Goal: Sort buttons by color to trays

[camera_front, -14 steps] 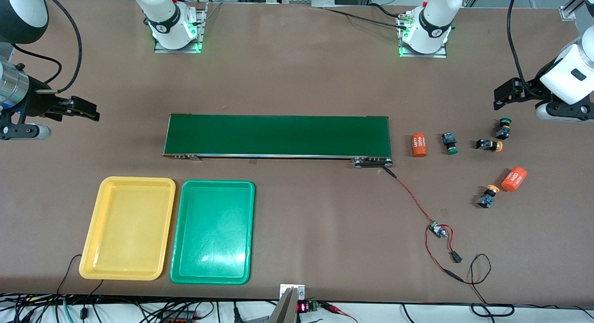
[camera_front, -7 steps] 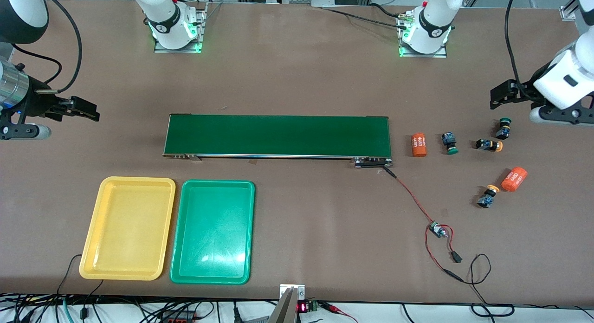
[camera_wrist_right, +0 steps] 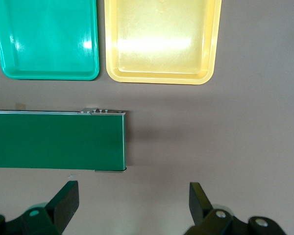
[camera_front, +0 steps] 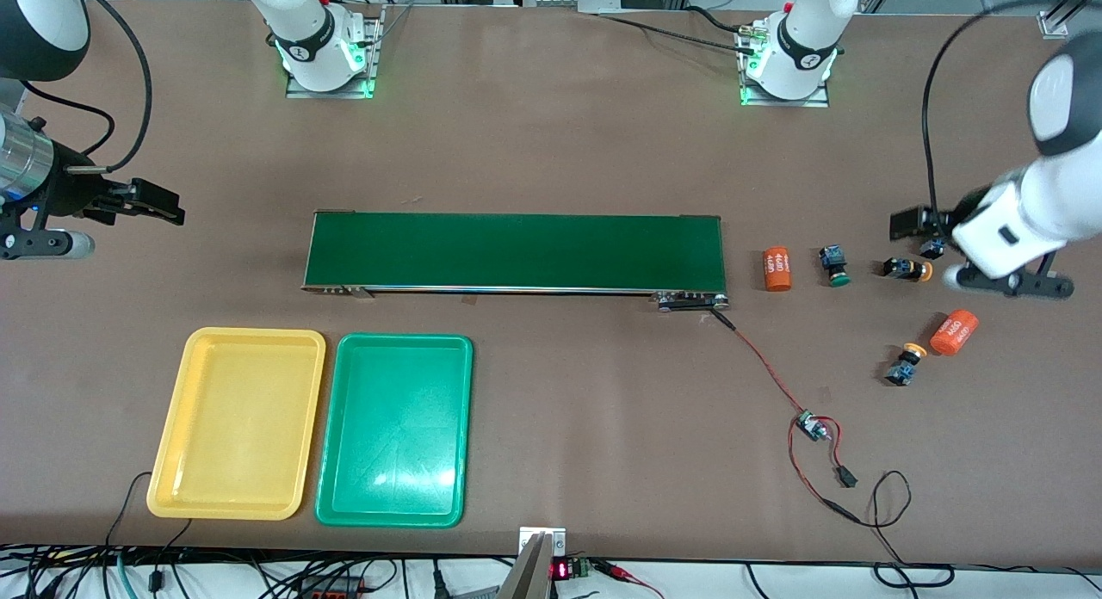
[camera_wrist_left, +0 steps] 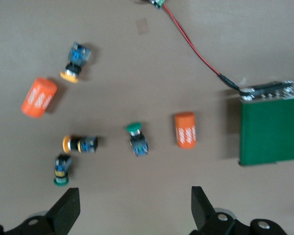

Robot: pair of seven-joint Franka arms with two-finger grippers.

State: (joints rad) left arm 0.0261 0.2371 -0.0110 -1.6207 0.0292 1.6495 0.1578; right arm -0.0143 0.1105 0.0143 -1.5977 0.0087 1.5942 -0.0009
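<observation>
Read the front view as a dial centred on the conveyor belt (camera_front: 516,250), with twelve toward the arms' bases. All four buttons lie loose on the bench (camera_front: 560,134) at about three o'clock, mixed with two orange cylinders (camera_front: 777,269), at the left arm's end. The yellow tray (camera_front: 172,444) and the green tray (camera_front: 331,427) sit side by side at about seven o'clock, both bare, so no sorting is done yet. The belt between the two groups probably serves to carry buttons toward the trays.

The left gripper (camera_wrist_left: 134,213) hangs over the row of three buttons with its fingers (camera_wrist_left: 68,210) spread wide and holding nothing, likely lining up a first pick. In its wrist view one green-capped button (camera_wrist_left: 62,171) lies just ahead of one fingertip, and a yellow-capped button (camera_wrist_left: 81,144) is just past it. The other green-capped button (camera_wrist_left: 137,139) sits ahead of the gap between the fingers. None of them is between the fingers. The second yellow-capped button (camera_front: 904,364) lies apart, nearer the front camera, beside a cylinder.

The right gripper (camera_wrist_right: 132,205) waits at nine o'clock off the belt's end, fingers open and empty, probably placed to take buttons arriving there.
</observation>
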